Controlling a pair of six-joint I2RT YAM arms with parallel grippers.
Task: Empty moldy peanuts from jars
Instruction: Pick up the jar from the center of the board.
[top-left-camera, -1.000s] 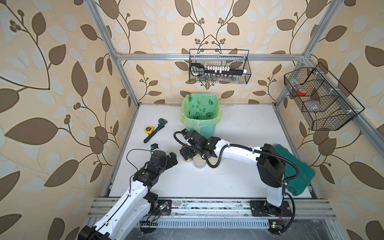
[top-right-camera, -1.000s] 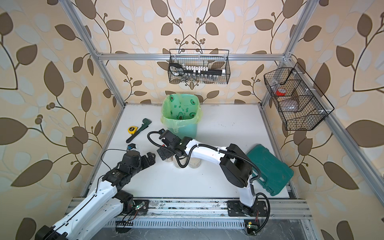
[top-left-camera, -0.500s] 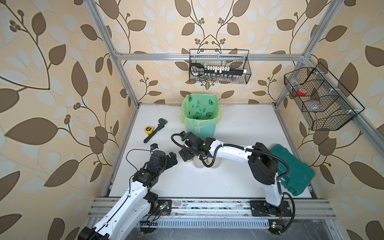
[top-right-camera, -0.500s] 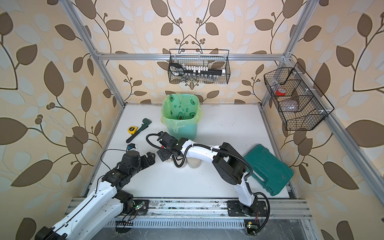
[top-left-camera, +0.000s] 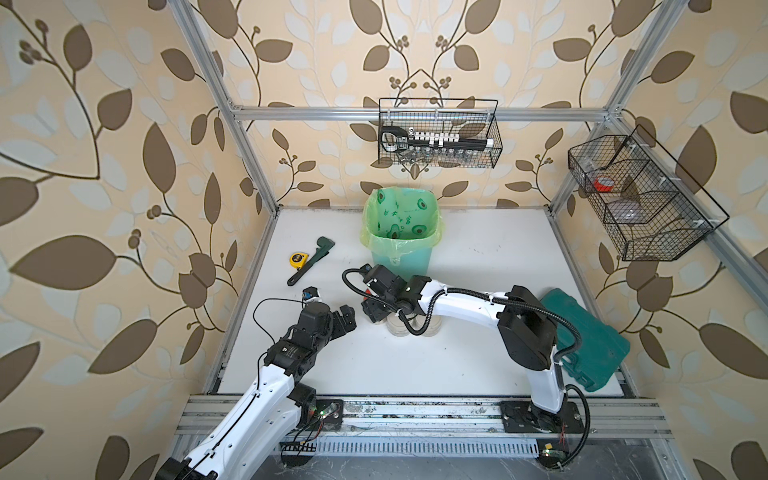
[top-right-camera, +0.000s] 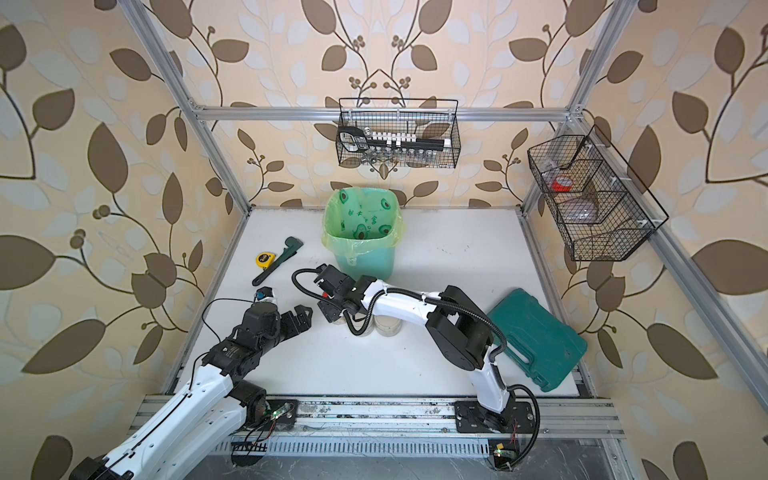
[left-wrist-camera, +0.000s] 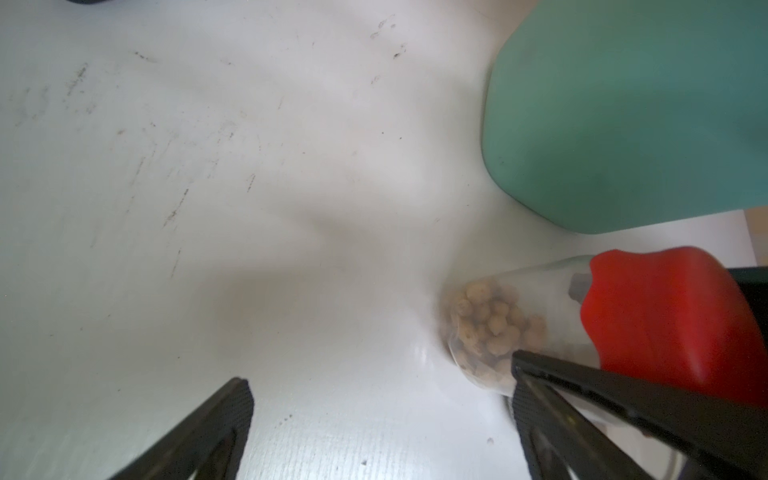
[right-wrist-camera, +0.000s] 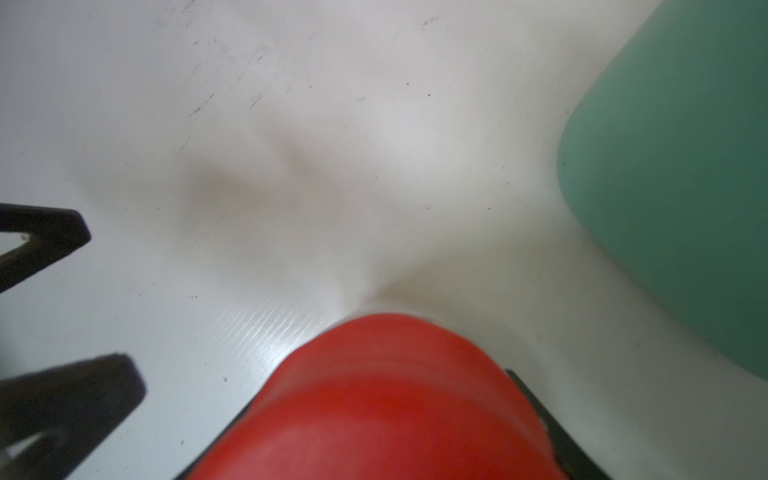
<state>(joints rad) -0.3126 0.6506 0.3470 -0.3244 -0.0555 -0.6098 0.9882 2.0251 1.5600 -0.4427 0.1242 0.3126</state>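
Observation:
The tall jar stands in front of the bin. Its glass holds the moldy peanuts (left-wrist-camera: 490, 324) and it carries a red lid (left-wrist-camera: 665, 320) (right-wrist-camera: 382, 399). My right gripper (top-left-camera: 372, 305) (top-right-camera: 330, 307) (right-wrist-camera: 386, 432) is over it from above, its jaws shut against both sides of the red lid. In both top views only a sliver of red lid (top-left-camera: 365, 296) shows under the wrist. Two short jars (top-left-camera: 397, 328) (top-right-camera: 388, 326) with beige lids stand just right of it, partly under the arm. My left gripper (top-left-camera: 347, 320) (left-wrist-camera: 380, 399) is open just left of the tall jar, holding nothing.
The mint-green bin (top-left-camera: 401, 249) (left-wrist-camera: 623, 116) with its green liner stands behind the jars. A yellow tape measure (top-left-camera: 297, 259) and a wrench (top-left-camera: 311, 259) lie at the left. A dark green case (top-left-camera: 582, 336) lies at the right. Wire baskets (top-left-camera: 438, 133) hang on the walls.
My right gripper has come down over the tall jar and its jaws have closed in on the red lid. The left arm has not moved.

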